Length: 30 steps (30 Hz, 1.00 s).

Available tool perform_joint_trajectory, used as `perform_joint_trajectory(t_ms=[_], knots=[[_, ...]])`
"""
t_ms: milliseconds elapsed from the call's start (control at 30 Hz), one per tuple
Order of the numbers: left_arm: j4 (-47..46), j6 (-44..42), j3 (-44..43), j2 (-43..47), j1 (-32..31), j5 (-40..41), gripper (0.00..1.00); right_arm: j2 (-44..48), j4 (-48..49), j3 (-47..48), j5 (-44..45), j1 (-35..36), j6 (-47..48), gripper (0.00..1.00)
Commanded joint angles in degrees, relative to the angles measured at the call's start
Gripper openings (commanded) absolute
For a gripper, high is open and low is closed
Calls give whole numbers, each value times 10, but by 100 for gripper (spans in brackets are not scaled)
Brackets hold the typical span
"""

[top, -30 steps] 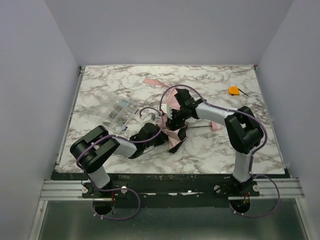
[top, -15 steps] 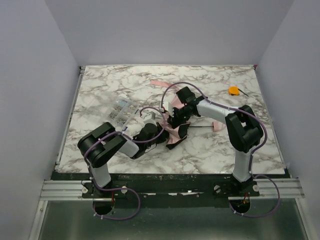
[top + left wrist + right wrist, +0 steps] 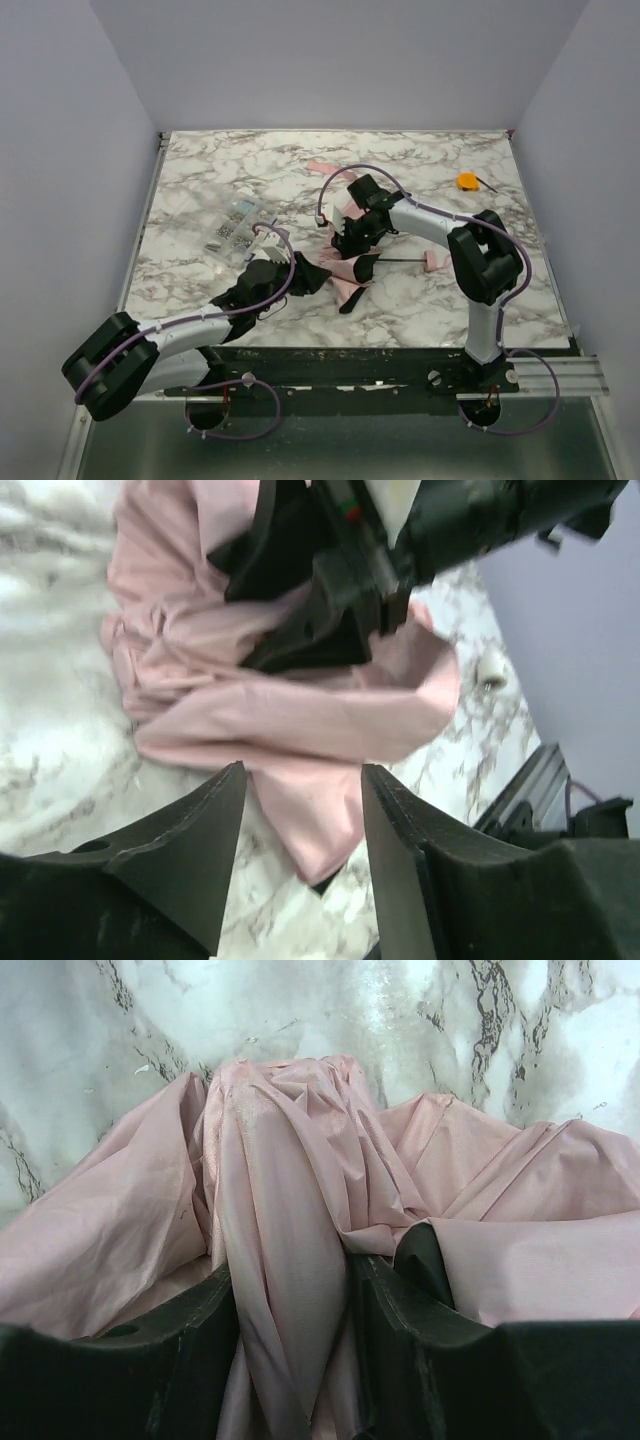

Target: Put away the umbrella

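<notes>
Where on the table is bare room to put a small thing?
Bare table: the far left corner behind the clear packet, and the near patch between the umbrella and the right arm. Crowded: the middle, where the left claw and right claw meet the umbrella.

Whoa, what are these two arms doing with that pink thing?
They are handling a pink umbrella lying crumpled on the table. The right end effector pinches a fold of its fabric. The left end effector sits open just beside the fabric, gripping nothing. The umbrella is not yet bundled up or put away.
</notes>
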<state>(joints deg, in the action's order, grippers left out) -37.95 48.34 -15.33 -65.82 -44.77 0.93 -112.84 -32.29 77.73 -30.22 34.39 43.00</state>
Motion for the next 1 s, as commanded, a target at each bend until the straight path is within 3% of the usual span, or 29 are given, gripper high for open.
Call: perform_joint_trajectory(t_ms=[0, 200, 433, 533, 600, 733, 867, 967], knots=[[143, -17, 4, 17, -25, -74, 46, -24, -40, -7, 17, 3, -18, 45], [162, -12, -25, -40, -96, -89, 45, -26, -37, -14, 17, 3, -21, 45], [181, -7, -79, -106, -113, -57, 43, -23, -35, -15, 14, 3, -23, 45], [167, -16, -119, -155, -113, -64, 26, -25, -36, -15, 9, 3, -24, 44], [134, -16, -146, -202, -113, -90, 0, -26, -37, -16, 6, 3, -25, 44], [69, -7, -201, -293, -126, -130, 0, -22, -37, -23, -1, 3, -28, 44], [53, -14, -251, -325, -144, -136, 0, -26, -36, -28, -8, 3, -32, 43], [40, -27, -253, -316, -150, -143, 24, -30, -35, -30, -3, 2, -32, 43]])
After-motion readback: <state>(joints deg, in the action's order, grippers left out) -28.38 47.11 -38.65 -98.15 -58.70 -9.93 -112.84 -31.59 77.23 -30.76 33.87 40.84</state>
